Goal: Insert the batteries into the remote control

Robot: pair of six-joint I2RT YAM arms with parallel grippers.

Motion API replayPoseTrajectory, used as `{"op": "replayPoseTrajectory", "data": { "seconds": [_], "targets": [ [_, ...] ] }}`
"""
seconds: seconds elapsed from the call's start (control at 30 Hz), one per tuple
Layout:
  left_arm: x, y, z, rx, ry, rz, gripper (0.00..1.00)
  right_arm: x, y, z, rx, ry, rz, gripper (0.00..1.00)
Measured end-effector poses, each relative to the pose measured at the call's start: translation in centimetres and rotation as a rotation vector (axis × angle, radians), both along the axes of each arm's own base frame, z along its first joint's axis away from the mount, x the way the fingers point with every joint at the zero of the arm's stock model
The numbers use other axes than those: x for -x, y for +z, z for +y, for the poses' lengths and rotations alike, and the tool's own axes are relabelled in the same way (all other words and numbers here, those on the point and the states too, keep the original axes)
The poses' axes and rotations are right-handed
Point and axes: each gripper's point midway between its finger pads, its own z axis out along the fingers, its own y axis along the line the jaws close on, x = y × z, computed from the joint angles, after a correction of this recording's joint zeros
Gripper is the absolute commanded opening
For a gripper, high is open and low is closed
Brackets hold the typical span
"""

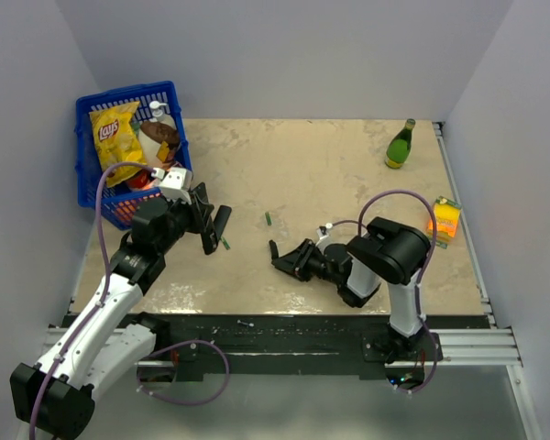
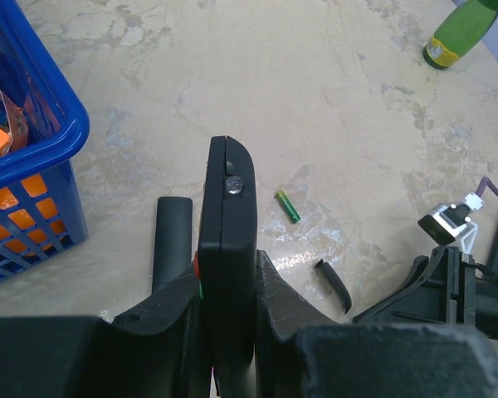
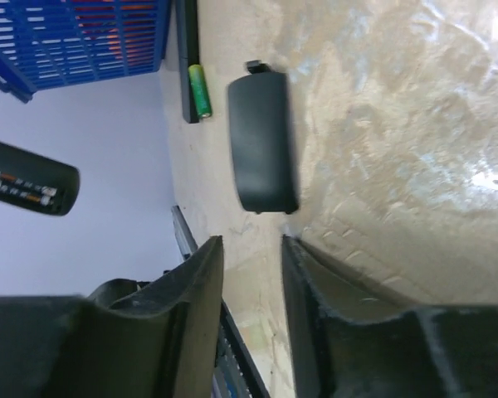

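Note:
My left gripper point(image 2: 227, 269) is shut on the black remote control point(image 2: 227, 207), held edge-on above the table, with a small silvery part showing near its far end. One thin green battery point(image 2: 287, 206) lies on the table just right of it, and a second battery point(image 1: 268, 218) lies farther towards the middle. The small black back cover point(image 3: 263, 141) stands on its long edge just ahead of my right gripper point(image 3: 249, 240), which is open with nothing between its fingers. In the top view the right gripper point(image 1: 289, 259) is low over the table near the middle front.
A black bar point(image 2: 173, 236) lies on the table left of the held remote. A blue basket point(image 1: 126, 92) with a crisp bag stands at the back left. A green bottle point(image 1: 401, 145) stands at the back right, and an orange carton point(image 1: 445, 220) at the right edge.

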Motion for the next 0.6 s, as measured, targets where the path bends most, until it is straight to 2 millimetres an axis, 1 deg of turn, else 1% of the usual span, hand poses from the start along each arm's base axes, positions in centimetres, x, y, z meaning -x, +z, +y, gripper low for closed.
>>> {"op": "replayPoseTrajectory", "data": {
  "seconds": [0.1, 0.2, 0.3, 0.37, 0.43, 0.57, 0.6],
  "targets": [
    [0.0, -0.1, 0.0, -0.001, 0.000, 0.002, 0.00, -0.1, 1.2, -0.6, -0.021, -0.020, -0.028, 0.63],
    [0.0, -0.1, 0.0, -0.001, 0.000, 0.003, 0.00, 0.1, 2.2, -1.3, -0.022, -0.041, -0.052, 0.71],
    [0.0, -0.1, 0.0, -0.001, -0.001, 0.003, 0.00, -0.1, 3.6, -1.9, 0.000, -0.056, -0.090, 0.77],
    [0.0, -0.1, 0.0, -0.001, -0.001, 0.003, 0.00, -0.5, 5.1, -2.0, 0.038, -0.058, -0.135, 0.77],
    [0.0, -0.1, 0.0, -0.001, -0.001, 0.003, 0.00, -1.4, 6.6, -2.1, 0.112, -0.065, -0.178, 0.76],
    [0.0, -0.1, 0.0, -0.001, -0.001, 0.003, 0.00, -4.4, 10.8, -1.9, 0.297, -0.072, -0.289, 0.71],
    [0.0, -0.1, 0.0, 0.000, -0.001, 0.003, 0.00, -5.1, 11.6, -1.8, 0.344, -0.065, -0.309, 0.69]
  ]
}}
